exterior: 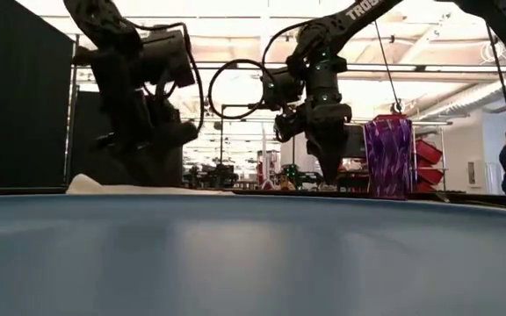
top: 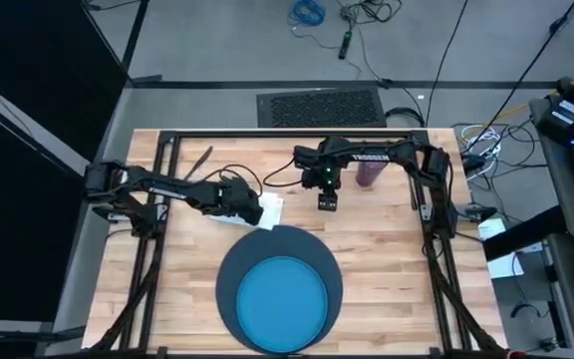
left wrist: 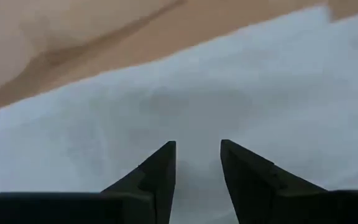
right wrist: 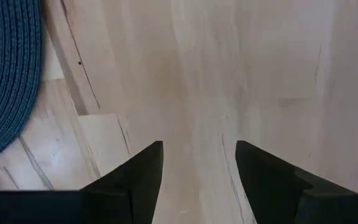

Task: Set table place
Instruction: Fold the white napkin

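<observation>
Left hand [left wrist: 197, 163]: your fingers parted, down on the white napkin [top: 270, 208] at the mat's [top: 229, 282] 11 o'clock.
Right hand [right wrist: 199, 163]: released, over bare surface [top: 397, 249].
Cup [top: 369, 174]: mat's 1 o'clock.
Plate [top: 282, 301]: on mat, off-centre toward its front edge.

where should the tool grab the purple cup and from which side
Judging from the low view, grip the purple cup around its upright side walls at mid-height, coming in level from the right tool side. It stands upright on the table, apart from the mat, so nothing crowds it.
</observation>
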`<state>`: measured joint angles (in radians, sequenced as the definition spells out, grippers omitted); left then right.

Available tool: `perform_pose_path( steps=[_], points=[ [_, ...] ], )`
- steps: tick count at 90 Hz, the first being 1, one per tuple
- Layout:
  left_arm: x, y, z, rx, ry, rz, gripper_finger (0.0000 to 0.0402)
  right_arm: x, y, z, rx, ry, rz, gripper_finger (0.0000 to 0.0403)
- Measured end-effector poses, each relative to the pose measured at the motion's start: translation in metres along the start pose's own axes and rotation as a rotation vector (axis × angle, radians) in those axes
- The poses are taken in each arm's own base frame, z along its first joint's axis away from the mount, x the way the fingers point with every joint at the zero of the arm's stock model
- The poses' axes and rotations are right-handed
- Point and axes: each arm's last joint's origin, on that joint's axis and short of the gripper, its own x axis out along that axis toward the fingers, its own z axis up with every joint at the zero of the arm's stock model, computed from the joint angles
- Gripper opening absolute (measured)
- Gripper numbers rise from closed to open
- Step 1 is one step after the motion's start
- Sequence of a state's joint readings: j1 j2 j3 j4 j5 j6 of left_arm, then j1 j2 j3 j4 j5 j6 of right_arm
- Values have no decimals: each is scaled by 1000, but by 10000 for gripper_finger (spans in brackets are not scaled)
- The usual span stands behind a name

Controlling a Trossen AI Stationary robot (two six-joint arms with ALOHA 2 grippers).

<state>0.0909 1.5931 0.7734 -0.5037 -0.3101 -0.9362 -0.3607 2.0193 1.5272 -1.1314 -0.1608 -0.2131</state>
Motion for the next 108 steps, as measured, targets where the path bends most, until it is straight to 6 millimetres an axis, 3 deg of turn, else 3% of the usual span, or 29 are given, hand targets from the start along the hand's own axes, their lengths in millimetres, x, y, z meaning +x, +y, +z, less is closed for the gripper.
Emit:
perform_pose_path(
  steps=[18, 55, 80, 108],
  points=[
    [16, -5, -7, 181, 66, 19, 114, 0, 0, -1, 3, 9, 2, 187],
    [20, -1, 2, 715, 76, 3, 114, 0, 1, -4, 17, 42, 9, 187],
    [27, 18, 18, 767, 122, 30, 114, -1, 0, -7, 38, 67, 10, 187],
    [27, 18, 17, 1213, 139, -26, 114, -1, -1, -7, 39, 69, 10, 187]
  ],
)
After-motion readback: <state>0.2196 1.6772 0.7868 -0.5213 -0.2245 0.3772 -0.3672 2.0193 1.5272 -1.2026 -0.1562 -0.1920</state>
